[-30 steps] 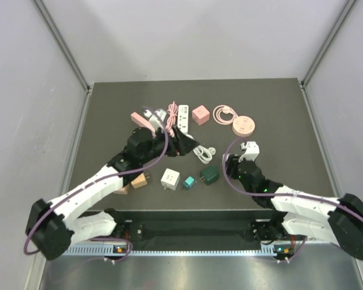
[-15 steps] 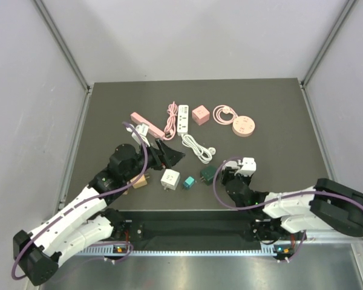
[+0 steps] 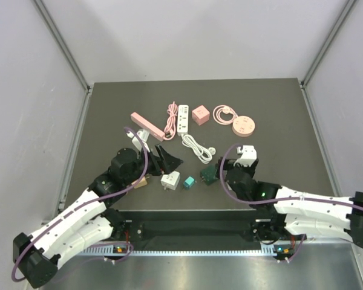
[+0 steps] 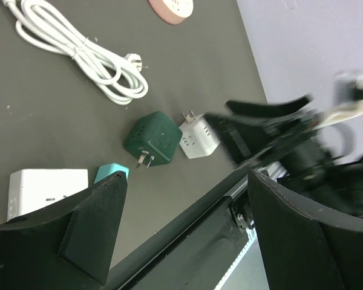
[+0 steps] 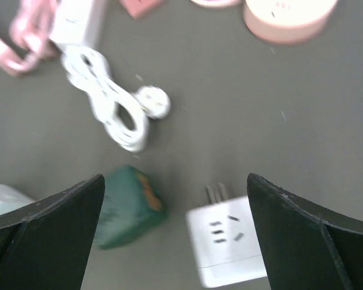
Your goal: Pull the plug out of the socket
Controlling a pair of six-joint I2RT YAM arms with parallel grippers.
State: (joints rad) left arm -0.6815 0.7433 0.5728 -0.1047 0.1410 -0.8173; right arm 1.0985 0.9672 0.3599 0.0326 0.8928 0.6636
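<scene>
Both sets of jaws are seen spread wide, with nothing held. The left gripper is hung high over the near middle of the table. In its wrist view the green socket is caught at centre frame, the white plug just beside it on the right, prongs pointed to the top of the frame. From the right gripper the same pair is framed between the fingers: socket lower left, plug lower right, a strip of table seen between them. In the top view a white cube and a teal cube are lined up left of the socket, and a coiled cable is laid above.
</scene>
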